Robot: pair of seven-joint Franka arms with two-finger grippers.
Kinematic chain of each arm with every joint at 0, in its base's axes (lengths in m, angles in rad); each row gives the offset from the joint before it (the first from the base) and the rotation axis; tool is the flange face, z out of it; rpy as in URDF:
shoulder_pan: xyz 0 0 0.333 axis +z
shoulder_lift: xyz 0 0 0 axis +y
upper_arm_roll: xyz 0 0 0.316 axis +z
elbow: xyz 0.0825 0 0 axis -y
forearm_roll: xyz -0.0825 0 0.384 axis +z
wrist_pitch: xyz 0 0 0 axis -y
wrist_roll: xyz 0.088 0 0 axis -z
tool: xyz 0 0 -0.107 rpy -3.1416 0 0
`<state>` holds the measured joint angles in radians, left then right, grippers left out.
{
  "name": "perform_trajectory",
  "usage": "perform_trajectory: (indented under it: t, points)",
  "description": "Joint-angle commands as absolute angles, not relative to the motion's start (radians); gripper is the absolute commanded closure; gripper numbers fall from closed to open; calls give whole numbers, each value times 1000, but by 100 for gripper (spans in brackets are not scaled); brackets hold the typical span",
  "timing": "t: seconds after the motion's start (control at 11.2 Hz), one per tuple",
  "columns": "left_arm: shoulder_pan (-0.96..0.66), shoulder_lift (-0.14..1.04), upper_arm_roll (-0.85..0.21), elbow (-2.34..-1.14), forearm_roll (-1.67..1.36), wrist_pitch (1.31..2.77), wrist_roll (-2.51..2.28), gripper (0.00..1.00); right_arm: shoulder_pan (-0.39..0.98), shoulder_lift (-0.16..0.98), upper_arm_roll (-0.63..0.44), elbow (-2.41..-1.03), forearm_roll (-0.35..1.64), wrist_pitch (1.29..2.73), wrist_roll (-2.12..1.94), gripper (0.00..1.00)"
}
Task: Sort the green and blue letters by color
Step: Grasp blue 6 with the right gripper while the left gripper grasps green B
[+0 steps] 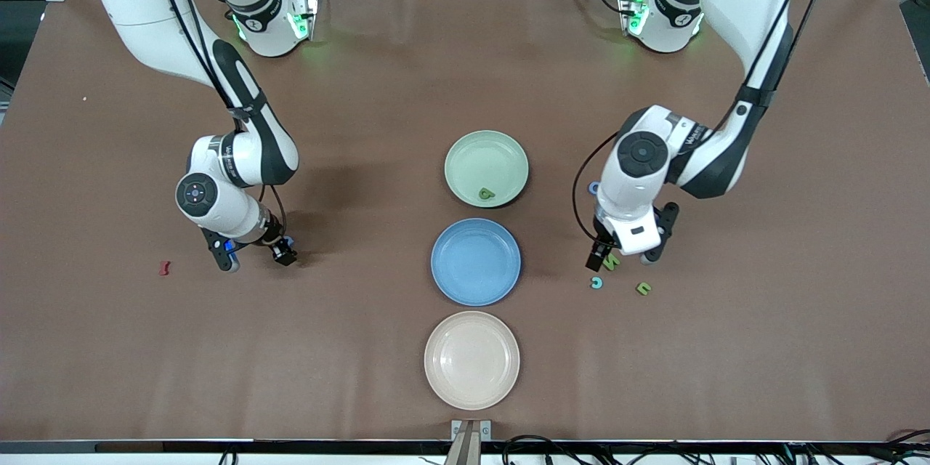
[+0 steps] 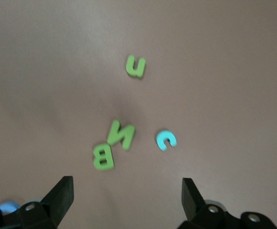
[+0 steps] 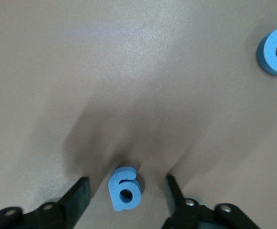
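Right gripper (image 3: 124, 193) is low over the table (image 1: 363, 349) toward the right arm's end, fingers partly spread on either side of a small blue foam letter g (image 3: 124, 189), not visibly touching it. A second blue foam letter (image 3: 275, 50) lies near it.

Green plate (image 1: 486, 168) holds one small green foam letter b (image 1: 486, 194); blue plate (image 1: 476, 261) is nearer the front camera.

Left gripper (image 2: 127, 193) hangs with fingers wide and holding nothing over green foam letters B (image 2: 103, 156) and N (image 2: 121, 134), touching each other. Light blue foam letter c (image 2: 166, 140) and green foam letter u (image 2: 136, 67) lie near them.
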<state>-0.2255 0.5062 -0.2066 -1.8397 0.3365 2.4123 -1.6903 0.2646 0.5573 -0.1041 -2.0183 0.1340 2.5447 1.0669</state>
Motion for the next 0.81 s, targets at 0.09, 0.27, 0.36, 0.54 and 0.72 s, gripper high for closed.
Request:
perform_trajectory:
  t: [0.09,0.27,0.36,0.54,0.72]
  points:
    - [-184,598,-219,-1819,357,2407,-1654,0,255,546,-98,-2034,141,2540,1071,95]
    - [-183,618,-221,-1816,353,2411,-1620,0,255,543,-98,-2026,141,2537,1060,100]
    - [-183,635,-219,-1801,333,2411,-1621,0,255,538,-97,-2016,141,2531,1033,100]
    - [-184,663,-219,-1781,295,2411,-1631,0,255,535,-98,-1962,140,2446,974,100]
    - [-187,663,-219,-1781,252,2411,-1632,0,256,508,-98,-1896,140,2331,896,100]
